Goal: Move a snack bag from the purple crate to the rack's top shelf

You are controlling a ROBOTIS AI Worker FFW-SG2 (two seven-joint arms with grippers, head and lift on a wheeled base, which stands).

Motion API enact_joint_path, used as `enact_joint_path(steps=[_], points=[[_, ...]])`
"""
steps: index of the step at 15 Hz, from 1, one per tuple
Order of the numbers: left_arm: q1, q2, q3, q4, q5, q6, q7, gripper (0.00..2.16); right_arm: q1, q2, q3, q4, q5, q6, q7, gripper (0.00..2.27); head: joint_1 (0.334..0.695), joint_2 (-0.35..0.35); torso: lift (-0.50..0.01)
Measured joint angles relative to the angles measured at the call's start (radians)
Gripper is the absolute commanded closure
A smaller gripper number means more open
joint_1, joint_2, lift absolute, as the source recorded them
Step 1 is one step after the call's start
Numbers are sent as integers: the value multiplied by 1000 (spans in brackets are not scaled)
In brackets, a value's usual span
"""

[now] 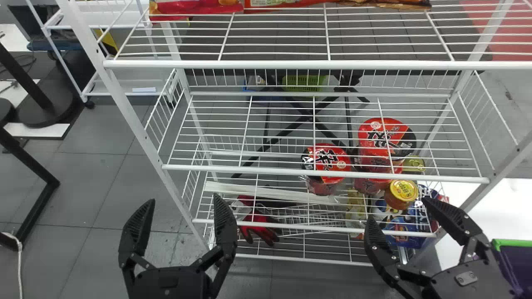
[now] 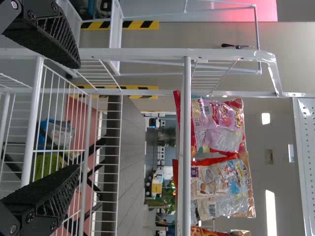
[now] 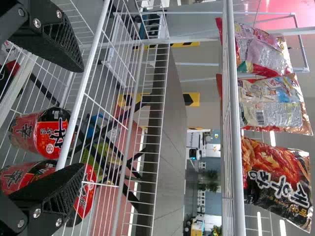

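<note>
Wrist views, shelved snack bags (image 3: 275, 179), long axis upright, left gripper (image 1: 181, 200) and right gripper (image 1: 397, 209), fingers apart

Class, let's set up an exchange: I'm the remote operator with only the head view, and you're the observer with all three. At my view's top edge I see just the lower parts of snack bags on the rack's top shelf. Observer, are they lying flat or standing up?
Observer: Standing up: the right wrist view shows three in a row, a pinkish bag, a middle bag and a dark bag.
Operator: What is on the dark bag's face?
Observer: Reddish-orange food is pictured beside a black area with large white lettering.
Operator: Anything on the middle one that tells me which side faces us?
Observer: A barcode shows on it, so probably its back.
</note>
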Motion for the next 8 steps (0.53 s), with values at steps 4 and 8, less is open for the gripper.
enact_joint_path(steps=[4,8], points=[[0,0,0,0,0,0,-3,90,4,-1,-3,-4,-1,0,0,137,695,81,-340],[0,0,0,0,0,0,-2,90,5,-2,-3,-6,-1,1,0,137,695,81,-356]])
